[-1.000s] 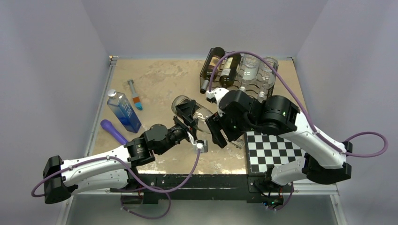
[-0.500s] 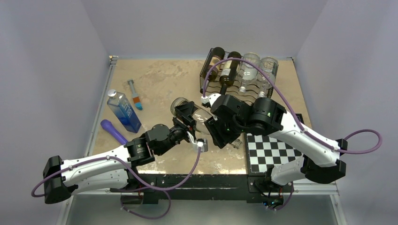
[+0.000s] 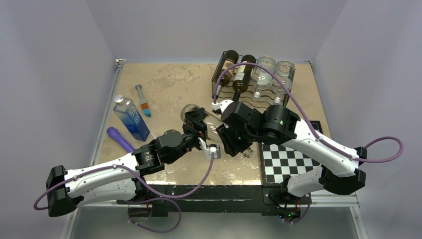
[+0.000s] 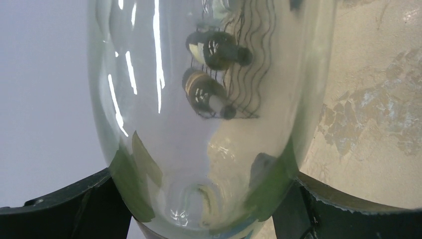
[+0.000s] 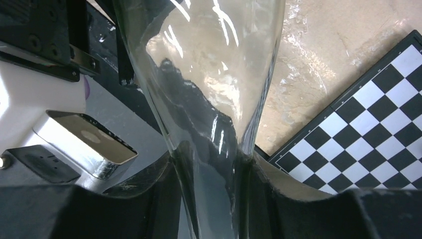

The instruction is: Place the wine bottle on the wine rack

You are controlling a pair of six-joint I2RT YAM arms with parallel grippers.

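Observation:
A clear glass wine bottle [image 3: 213, 124] is held off the table at its middle, base toward the far left. My left gripper [image 3: 197, 125] is shut on its wide body; in the left wrist view the bottle [image 4: 209, 124] fills the frame between the two fingers. My right gripper [image 3: 230, 141] is shut on its neck, and the right wrist view shows the bottle [image 5: 209, 74] narrowing between the black fingers [image 5: 149, 199]. The black wire wine rack [image 3: 225, 88] stands at the back, holding two dark and two clear bottles.
A black-and-white chessboard [image 3: 288, 160] lies at the near right, also in the right wrist view [image 5: 378, 134]. A blue square water bottle [image 3: 132, 118], a purple object [image 3: 119, 139] and a small tube [image 3: 143, 100] lie at the left. The right arm's purple cable arcs over the rack.
The right arm and the bottle have moved down a little, uncovering more of the rack. The left gripper moved along with the bottle.

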